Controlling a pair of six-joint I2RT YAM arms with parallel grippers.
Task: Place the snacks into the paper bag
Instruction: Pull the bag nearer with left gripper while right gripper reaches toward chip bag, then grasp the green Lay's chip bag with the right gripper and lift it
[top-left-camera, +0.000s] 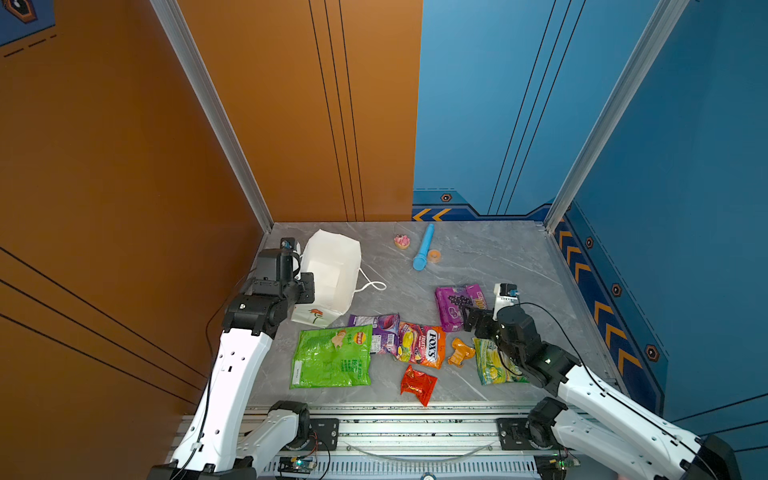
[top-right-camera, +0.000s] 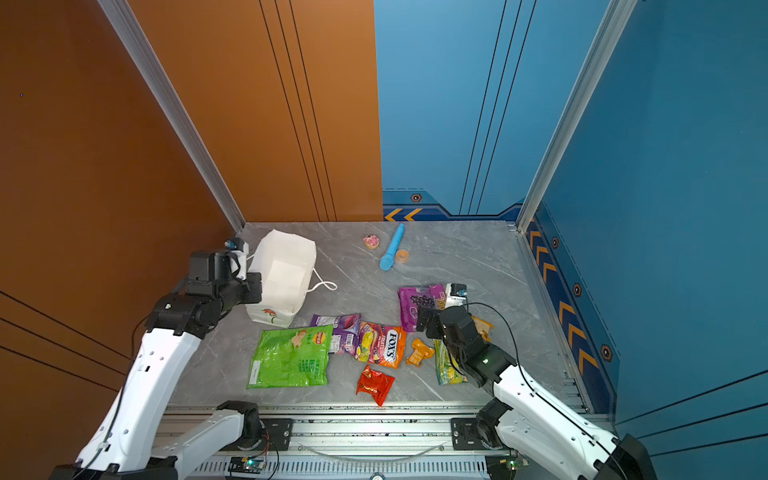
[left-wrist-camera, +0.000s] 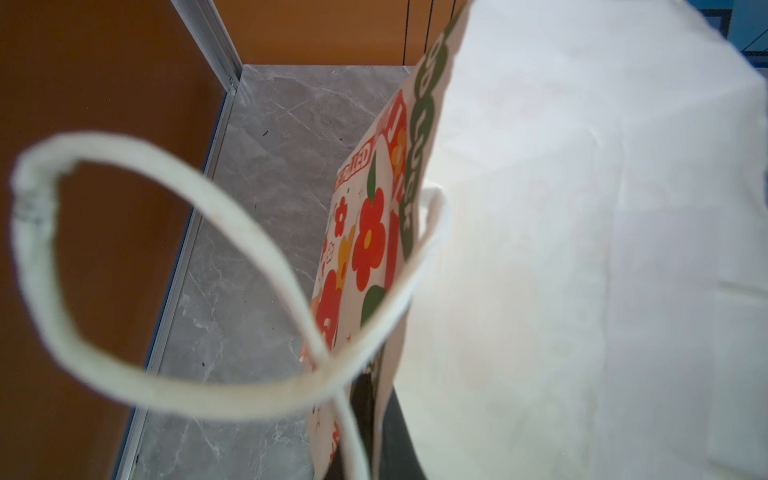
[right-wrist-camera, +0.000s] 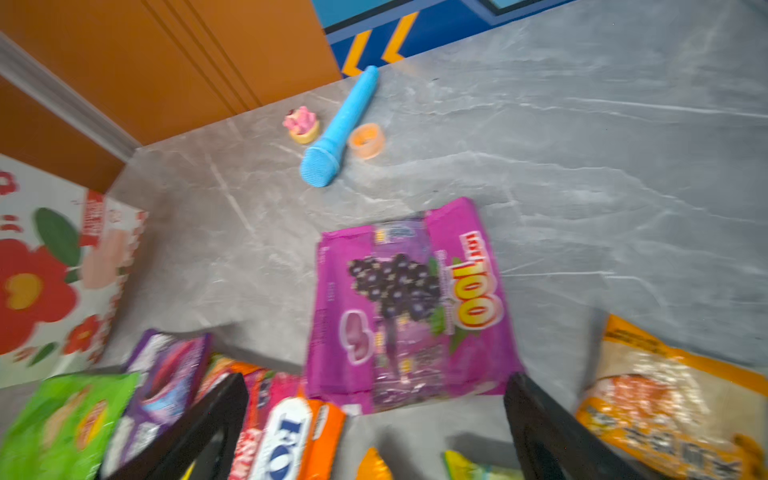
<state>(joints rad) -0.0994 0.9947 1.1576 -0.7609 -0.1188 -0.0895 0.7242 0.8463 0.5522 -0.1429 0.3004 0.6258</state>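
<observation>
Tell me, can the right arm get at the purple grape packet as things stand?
Probably yes. The right tool is open just before the purple grape packet, which lies flat with nothing on it. The left tool, shut on the paper bag, is far aside.

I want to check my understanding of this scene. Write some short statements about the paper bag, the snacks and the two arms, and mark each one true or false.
1. The left fingers are shut on the rim of the paper bag. True.
2. The right fingers hold the purple packet. False: they are open above it and hold nothing.
3. The green chip bag is inside the paper bag. False: it lies on the table, in front of the bag.
4. The blue tube lies between the pink toy and the orange ring. True.
5. The red packet lies at the back wall. False: it lies near the front edge.
</observation>
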